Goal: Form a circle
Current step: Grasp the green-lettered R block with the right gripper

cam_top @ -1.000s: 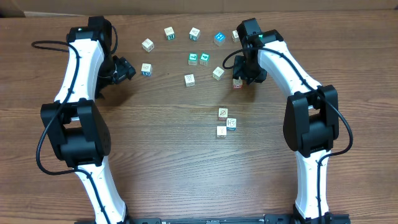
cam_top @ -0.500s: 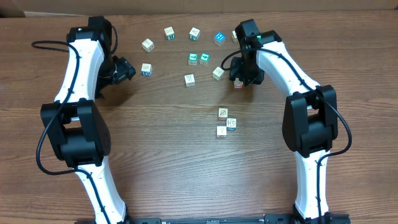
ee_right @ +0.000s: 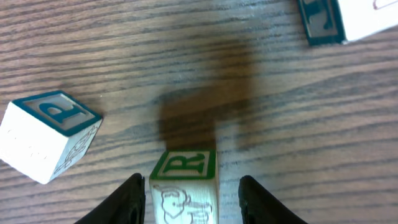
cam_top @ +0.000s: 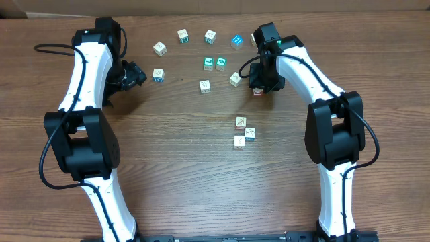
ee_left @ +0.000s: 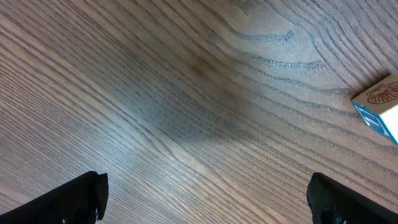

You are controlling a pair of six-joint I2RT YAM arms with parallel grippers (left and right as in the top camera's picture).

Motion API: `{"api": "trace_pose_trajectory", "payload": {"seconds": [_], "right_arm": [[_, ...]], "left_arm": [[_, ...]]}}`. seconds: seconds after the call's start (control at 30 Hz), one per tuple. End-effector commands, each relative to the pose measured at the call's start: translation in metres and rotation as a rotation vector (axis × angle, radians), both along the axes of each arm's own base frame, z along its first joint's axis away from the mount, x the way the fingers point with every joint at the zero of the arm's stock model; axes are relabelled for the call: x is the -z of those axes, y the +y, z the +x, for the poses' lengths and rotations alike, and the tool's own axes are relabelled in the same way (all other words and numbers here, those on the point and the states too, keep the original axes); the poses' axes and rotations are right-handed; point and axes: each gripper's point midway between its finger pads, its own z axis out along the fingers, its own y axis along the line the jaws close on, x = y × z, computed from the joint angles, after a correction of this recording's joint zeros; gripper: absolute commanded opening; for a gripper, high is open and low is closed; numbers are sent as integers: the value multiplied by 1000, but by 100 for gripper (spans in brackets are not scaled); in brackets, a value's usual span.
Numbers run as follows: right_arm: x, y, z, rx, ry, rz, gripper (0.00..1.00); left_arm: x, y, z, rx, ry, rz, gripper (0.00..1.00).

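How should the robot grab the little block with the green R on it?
Pinch the green R block by its two flat opposite sides, coming straight down from above. It sits square on the table with free space either side, and the right gripper hangs with one finger each side.

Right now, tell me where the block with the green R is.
In the right wrist view the green R block sits at bottom centre, between the open fingers of the right claw, with a teal-lettered cube to its left in frame.
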Motion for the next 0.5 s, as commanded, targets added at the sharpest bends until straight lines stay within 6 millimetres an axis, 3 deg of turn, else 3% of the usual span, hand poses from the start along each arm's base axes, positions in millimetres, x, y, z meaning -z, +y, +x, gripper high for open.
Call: {"api": "trace_pose_trajectory", "payload": {"seconds": [0.0, 0.37, 0.47], "right_arm": [[2, 1, -3, -12, -2, -2, 41], [1, -1, 3, -8, -25, -16, 43], [-5, -3, 5, -4, -33, -31, 33]], "left_arm": [[-3, -2, 4, 20, -13, 0, 100], [-3, -2, 4, 19, -13, 0, 99], [-3, -2, 4, 19, -13, 0, 100]]}}
